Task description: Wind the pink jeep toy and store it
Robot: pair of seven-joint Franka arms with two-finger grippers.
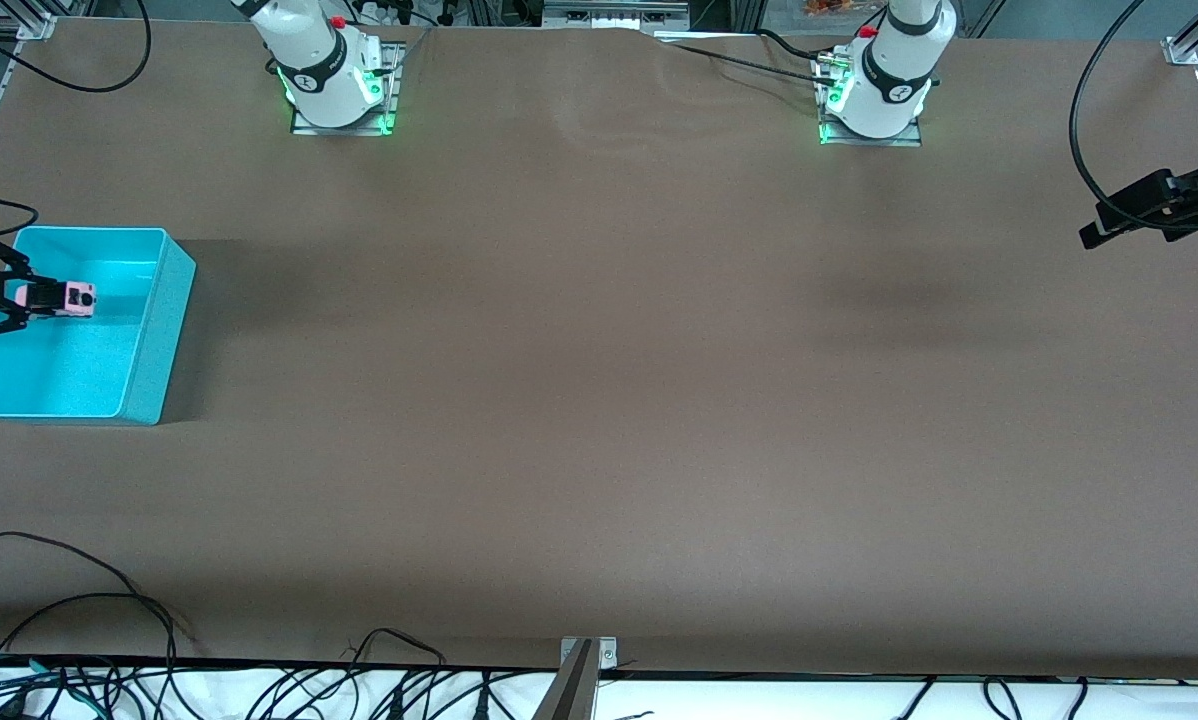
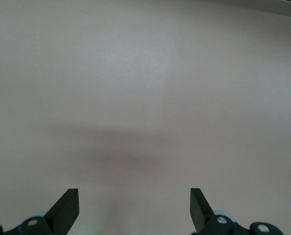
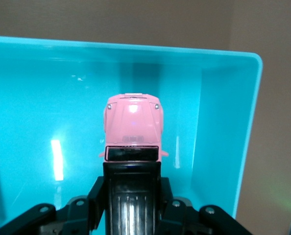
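Observation:
The pink jeep toy [image 1: 76, 298] [image 3: 133, 125], light pink with a black roof, is held by its rear in my right gripper [image 1: 41, 297] [image 3: 132, 179], which is shut on it. Jeep and gripper hang over the inside of the turquoise bin [image 1: 166, 318] [image 3: 223, 122] at the right arm's end of the table. The jeep's nose points toward the table's middle. My left gripper [image 1: 1092, 234] [image 2: 134, 197] waits open over bare table at the left arm's end, with nothing between its fingers.
The brown table [image 1: 599, 400] spreads wide between the bin and the left gripper. Both arm bases [image 1: 334, 85] [image 1: 874, 95] stand along the edge farthest from the front camera. Cables [image 1: 109, 640] and a metal bracket [image 1: 581, 665] line the nearest edge.

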